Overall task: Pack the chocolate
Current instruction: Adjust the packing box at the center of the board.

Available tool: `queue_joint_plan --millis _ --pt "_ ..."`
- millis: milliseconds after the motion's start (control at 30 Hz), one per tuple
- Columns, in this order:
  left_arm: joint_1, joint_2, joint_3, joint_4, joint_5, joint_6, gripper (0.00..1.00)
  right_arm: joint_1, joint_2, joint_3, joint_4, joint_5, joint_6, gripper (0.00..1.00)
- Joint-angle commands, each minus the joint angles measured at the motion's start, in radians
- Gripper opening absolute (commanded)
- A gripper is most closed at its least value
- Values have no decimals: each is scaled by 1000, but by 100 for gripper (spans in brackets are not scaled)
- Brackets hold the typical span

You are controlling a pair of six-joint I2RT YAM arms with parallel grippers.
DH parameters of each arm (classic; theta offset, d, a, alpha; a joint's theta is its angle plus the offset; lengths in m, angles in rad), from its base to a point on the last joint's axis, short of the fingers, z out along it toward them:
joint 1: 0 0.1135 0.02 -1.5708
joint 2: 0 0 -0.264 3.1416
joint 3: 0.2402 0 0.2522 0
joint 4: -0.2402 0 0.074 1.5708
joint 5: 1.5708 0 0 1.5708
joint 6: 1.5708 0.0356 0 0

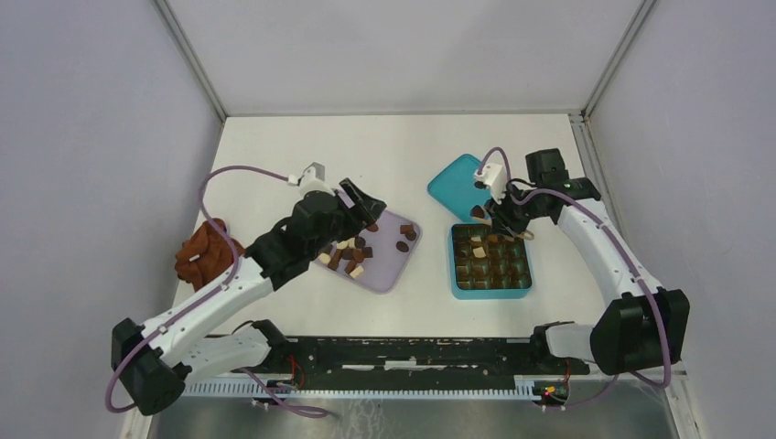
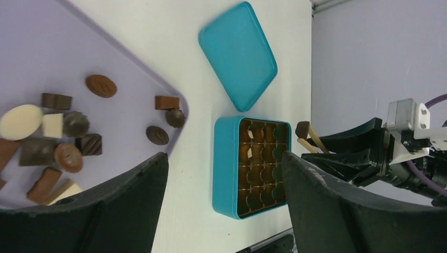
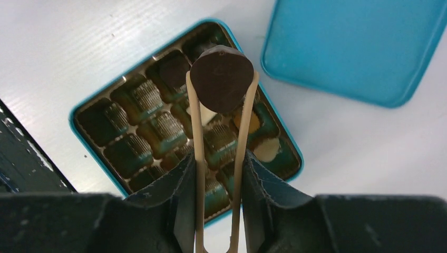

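Several chocolate pieces (image 1: 352,251) (image 2: 68,157), dark, mid brown and cream, lie on a lavender tray (image 1: 389,270) (image 2: 121,52). My left gripper (image 1: 366,208) (image 2: 225,158) hangs open over the tray's far edge, holding nothing. The open teal box (image 1: 455,261) (image 2: 224,168) (image 3: 71,113) has a few pieces in its far cells, such as a cream one (image 3: 266,149). My right gripper (image 1: 506,219) (image 3: 219,158) is shut on wooden tongs (image 3: 198,137). The tongs pinch a dark round chocolate (image 3: 221,79) (image 1: 478,213) above the box's far edge.
The teal lid (image 1: 458,187) (image 2: 240,52) (image 3: 358,47) lies flat just beyond the box. A rust-brown cloth lump (image 1: 206,254) sits at the table's left edge. A black rail (image 1: 412,352) runs along the near edge between the arm bases.
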Motion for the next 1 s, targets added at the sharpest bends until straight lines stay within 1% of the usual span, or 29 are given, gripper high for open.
queue_joint_plan --millis 0,133,200,300,400,500,600,867,967 --pt "-34 100 12 187 162 120 83 -95 -53 -26 -65 -10 -112 16" --pt "-130 248 93 173 132 168 79 -176 -77 -54 -82 17 -174 16" --pt "-193 374 155 145 112 190 73 -215 -74 -53 -105 6 -198 16" --pt "-284 547 281 70 46 224 69 -248 -74 -60 -114 -7 -215 16" --pt "-333 694 385 38 61 256 61 -272 -78 -72 -120 -16 -234 16" --pt "-348 805 470 6 78 267 57 -289 -80 -83 -126 -25 -253 16" --pt "-354 877 547 -50 50 264 52 -307 -84 -93 -131 -39 -264 16" --pt "-355 1039 726 -217 -27 267 50 -329 -99 -123 -139 -63 -271 16" --pt "-354 1072 752 -223 -30 277 42 -330 -98 -124 -141 -65 -273 16"
